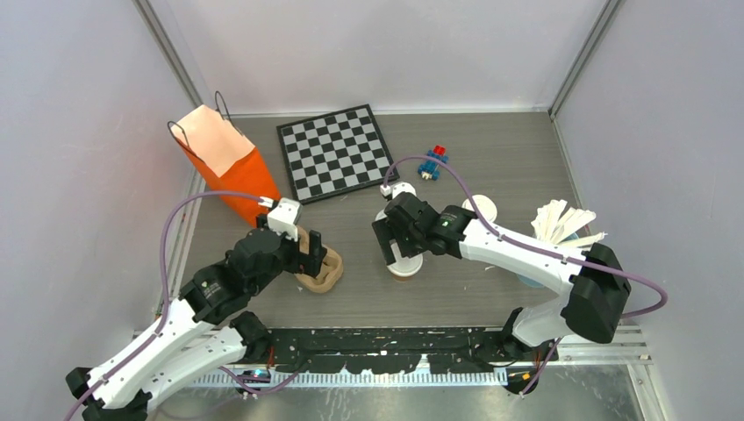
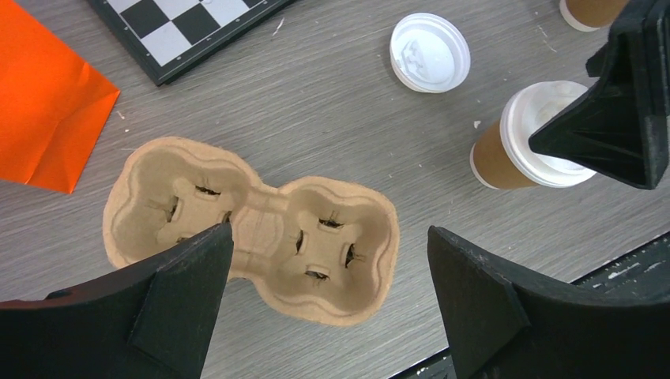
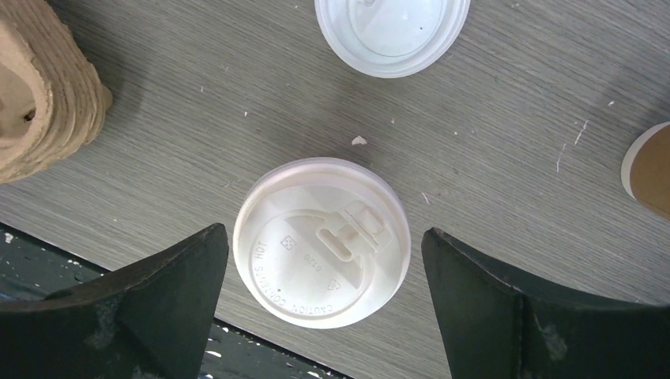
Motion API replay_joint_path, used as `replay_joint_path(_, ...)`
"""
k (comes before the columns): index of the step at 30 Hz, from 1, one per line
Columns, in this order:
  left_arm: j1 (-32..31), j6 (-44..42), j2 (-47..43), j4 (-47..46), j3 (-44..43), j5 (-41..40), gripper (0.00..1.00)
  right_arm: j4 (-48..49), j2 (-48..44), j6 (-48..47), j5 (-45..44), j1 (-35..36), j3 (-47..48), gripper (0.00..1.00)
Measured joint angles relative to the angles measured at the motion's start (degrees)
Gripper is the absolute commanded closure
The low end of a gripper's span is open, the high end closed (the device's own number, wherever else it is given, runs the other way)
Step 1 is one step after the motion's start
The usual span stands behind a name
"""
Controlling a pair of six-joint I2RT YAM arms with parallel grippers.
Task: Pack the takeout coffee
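A kraft-paper coffee cup with a white lid [image 3: 321, 241] stands upright near the table's front edge; it also shows in the top view [image 1: 406, 267] and the left wrist view [image 2: 537, 134]. My right gripper [image 3: 324, 233] is open just above it, one finger on each side of the lid, not touching. A second cup [image 1: 481, 209] stands further right. A loose white lid [image 2: 430, 52] lies on the table. My left gripper [image 2: 328, 233] is open and empty above the tan two-hole pulp tray [image 2: 371, 260], which holds nothing.
An orange paper bag [image 1: 224, 158] stands open at the back left. A chessboard [image 1: 335, 151] and small toy blocks [image 1: 432, 162] lie at the back. White sticks [image 1: 561, 221] stand in a tumbler at the right. A black rail [image 1: 395, 351] runs along the near edge.
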State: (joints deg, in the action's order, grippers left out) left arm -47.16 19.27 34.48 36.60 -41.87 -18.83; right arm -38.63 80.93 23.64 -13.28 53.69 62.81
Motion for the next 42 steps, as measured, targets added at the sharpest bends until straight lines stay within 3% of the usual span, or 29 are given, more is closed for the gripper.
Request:
replay_joint_path(14, 0.00, -0.20, -0.72, -0.13, 0.00, 3.56, 0.06, -0.90, 2.51, 0.00, -3.21, 2.36, 0.09, 0.07)
replay_joint_path(22, 0.00, -0.24, -0.76, -0.26, 0.00, 4.15, 0.06, -1.07, 2.80, 0.00, -3.37, 2.40, 0.52, 0.20)
replay_joint_path(32, 0.00, -0.22, -2.47, -0.26, 0.00, 4.61, 0.07, -1.64, 2.38, 0.00, -4.70, 1.42, 0.66, 0.23)
replay_joint_path(42, 0.00, -0.26, -3.06, 1.22, -0.35, 5.68, 0.07, -1.49, -0.02, -1.90, -1.73, -15.85, 1.44, 0.25)
